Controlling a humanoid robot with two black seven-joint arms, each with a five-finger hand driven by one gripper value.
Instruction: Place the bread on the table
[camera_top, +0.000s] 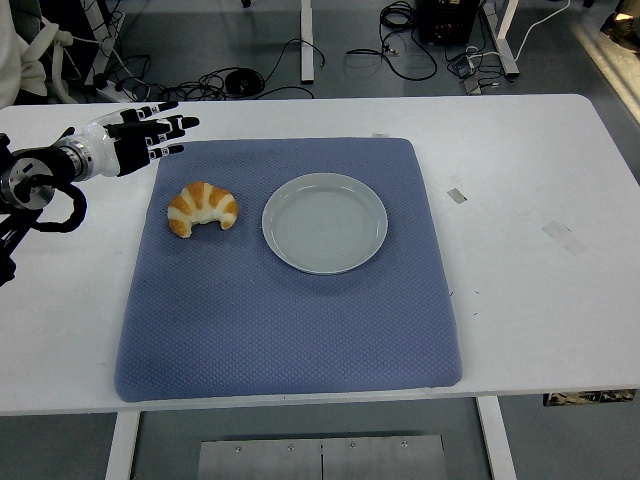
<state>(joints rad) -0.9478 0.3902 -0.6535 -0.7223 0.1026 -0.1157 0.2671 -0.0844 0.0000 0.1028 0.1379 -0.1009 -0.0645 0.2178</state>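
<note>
A golden croissant (201, 207) lies on the blue mat (290, 300), left of the empty grey plate (324, 222). My left hand (150, 138) hovers over the table's far left, just beyond the mat's upper left corner and above the croissant. Its fingers are spread flat and hold nothing. Nothing touches the bread. My right arm is out of view.
White tabletop (530, 200) borders the mat on all sides, with small tape marks (456, 195) to the right. Cables and table legs lie on the floor beyond the far edge. A white cloth shows at the top left corner.
</note>
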